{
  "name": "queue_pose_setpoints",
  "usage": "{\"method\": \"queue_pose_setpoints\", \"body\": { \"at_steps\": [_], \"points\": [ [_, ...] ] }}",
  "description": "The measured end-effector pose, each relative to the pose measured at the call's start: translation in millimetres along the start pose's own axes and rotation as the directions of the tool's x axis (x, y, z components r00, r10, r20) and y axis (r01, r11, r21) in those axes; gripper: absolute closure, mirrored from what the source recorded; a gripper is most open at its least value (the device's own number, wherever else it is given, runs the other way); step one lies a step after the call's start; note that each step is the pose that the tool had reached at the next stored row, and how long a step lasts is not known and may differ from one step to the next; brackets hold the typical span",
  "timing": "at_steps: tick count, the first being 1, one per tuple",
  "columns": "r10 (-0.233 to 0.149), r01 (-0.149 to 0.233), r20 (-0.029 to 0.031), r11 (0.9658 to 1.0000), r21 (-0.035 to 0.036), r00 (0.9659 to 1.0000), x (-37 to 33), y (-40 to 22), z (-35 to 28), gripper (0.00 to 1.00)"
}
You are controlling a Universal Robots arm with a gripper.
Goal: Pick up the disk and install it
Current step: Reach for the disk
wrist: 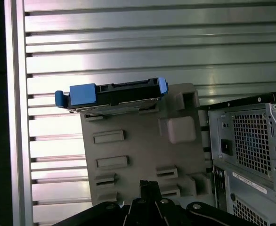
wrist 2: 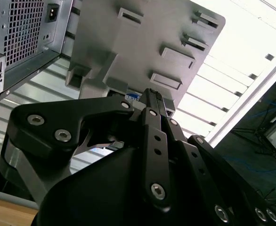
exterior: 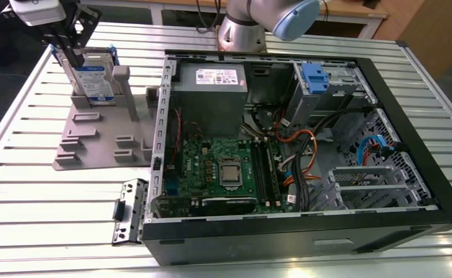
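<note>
Standing on edge, the disk (exterior: 94, 78) sits in the grey holder (exterior: 94, 139).

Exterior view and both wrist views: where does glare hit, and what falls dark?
Exterior view: glare whitens the table slats beside the computer case, whose interior is dim. Second wrist view: slats past the grey fixture blow out white; the tool is dark. First wrist view: a bright band crosses slats next to the disk.

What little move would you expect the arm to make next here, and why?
Probably a small descent, lining the gripper up on the top edge of the disk. The disk stands upright in the grey holder beside the open computer case, not yet lifted, and the gripper hangs close to its upper end.
</note>
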State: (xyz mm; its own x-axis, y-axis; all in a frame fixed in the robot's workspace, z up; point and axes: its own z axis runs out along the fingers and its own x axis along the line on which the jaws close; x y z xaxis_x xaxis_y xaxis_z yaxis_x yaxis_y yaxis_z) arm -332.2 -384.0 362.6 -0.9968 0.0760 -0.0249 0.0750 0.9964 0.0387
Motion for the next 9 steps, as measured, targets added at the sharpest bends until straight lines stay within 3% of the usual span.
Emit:
{"method": "queue_pose_setpoints", "body": {
  "at_steps": [9],
  "points": [
    [0.000, 0.000, 0.0005, 1.0000, 0.0073, 1.0000, 7.1, 5.4, 3.5, 0.90]
  ]
}}
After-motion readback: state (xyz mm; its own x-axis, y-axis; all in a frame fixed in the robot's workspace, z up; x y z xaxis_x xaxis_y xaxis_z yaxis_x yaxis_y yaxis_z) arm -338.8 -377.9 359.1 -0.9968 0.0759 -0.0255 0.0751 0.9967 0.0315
